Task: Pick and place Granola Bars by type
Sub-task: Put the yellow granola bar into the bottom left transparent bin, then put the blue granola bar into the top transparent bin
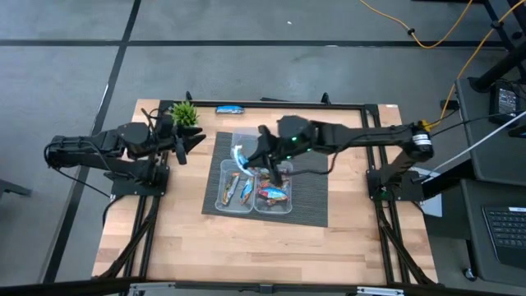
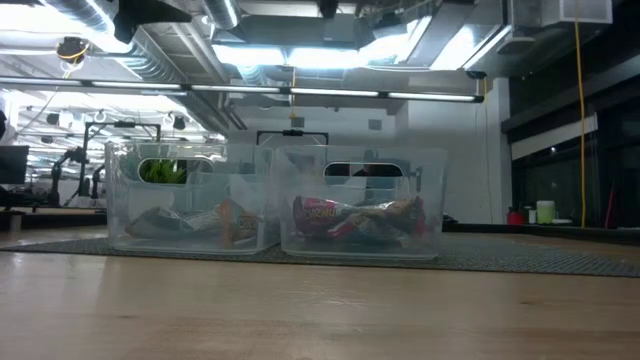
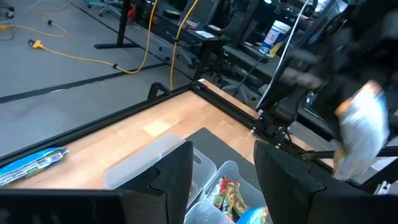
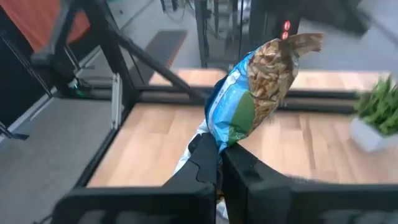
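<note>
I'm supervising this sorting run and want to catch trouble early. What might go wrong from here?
The right gripper pinches the blue bar near its middle, so both ends of the wrapper stand free; it may slip or swing out during the move.

It hangs above the clear tubs, which already hold bars, so a drop could land among the wrong type.

The left gripper waits open beside the tubs' mat; the right arm's sweep might pass close to it.

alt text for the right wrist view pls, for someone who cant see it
The right gripper is shut on a blue granola bar, gripping it near its middle so the wrapper stands up above the dark fingers. Behind it lie the wooden table with its black frame, and a small green plant at one edge.
</note>
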Controlling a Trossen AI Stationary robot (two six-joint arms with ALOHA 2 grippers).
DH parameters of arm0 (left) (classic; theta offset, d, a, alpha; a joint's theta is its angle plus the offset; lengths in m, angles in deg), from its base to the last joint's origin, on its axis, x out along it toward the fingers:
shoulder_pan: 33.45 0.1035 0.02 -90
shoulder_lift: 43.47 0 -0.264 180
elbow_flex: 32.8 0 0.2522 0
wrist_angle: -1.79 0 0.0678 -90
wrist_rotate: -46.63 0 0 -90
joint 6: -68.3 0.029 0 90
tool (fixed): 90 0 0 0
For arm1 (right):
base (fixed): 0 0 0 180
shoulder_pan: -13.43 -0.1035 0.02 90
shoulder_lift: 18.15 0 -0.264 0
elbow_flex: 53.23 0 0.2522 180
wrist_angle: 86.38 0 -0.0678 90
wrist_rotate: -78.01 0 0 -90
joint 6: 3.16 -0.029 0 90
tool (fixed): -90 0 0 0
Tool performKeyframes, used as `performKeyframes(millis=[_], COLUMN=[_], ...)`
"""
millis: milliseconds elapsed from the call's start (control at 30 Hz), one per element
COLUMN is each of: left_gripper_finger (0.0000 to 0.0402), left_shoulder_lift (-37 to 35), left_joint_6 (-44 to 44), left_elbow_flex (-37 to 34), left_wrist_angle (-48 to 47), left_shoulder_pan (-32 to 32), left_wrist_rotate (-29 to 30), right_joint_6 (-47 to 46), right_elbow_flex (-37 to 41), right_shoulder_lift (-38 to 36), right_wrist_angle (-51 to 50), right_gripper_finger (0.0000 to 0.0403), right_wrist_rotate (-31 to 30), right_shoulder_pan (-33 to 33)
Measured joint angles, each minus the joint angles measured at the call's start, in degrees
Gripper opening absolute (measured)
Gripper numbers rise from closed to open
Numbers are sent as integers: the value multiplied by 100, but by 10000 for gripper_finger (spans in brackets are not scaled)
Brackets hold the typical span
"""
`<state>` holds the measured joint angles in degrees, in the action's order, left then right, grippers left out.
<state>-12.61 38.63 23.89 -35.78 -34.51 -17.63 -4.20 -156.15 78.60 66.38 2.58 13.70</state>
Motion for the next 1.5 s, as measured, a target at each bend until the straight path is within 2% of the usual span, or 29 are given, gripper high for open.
performKeyframes(millis=[333, 500, 700, 900, 1033, 1167, 1333, 1500], left_gripper_finger=[163, 163, 163, 163, 163, 163, 163, 163], left_shoulder_lift=[2, 4, 4, 4, 4, 4, 9, 97], left_joint_6=[-2, -2, -5, -11, -15, -3, 149, 336], left_elbow_flex=[0, 0, 0, 2, 2, 2, 2, 9], left_wrist_angle=[-2, -2, -2, -4, -4, -7, -7, 4], left_shoulder_pan=[0, 0, -2, -2, -2, -2, -2, 6], left_wrist_rotate=[-13, -13, -13, -15, -16, -87, -142, -64], right_joint_6=[125, 130, 208, 281, 117, 236, 491, 668], right_elbow_flex=[2, 2, 7, 7, 4, 7, 10, 341], right_shoulder_lift=[1127, 1563, 1819, 1780, 1521, 1026, 76, -1180], right_wrist_angle=[-172, -273, -135, -57, -114, -432, -1152, -1654], right_gripper_finger=[10, 24, 73, 143, 187, 210, 207, 191], right_wrist_rotate=[-13, -161, -371, -448, -448, -497, -1146, -2071], right_shoulder_pan=[17, 17, 17, 17, 17, 28, 32, -100])
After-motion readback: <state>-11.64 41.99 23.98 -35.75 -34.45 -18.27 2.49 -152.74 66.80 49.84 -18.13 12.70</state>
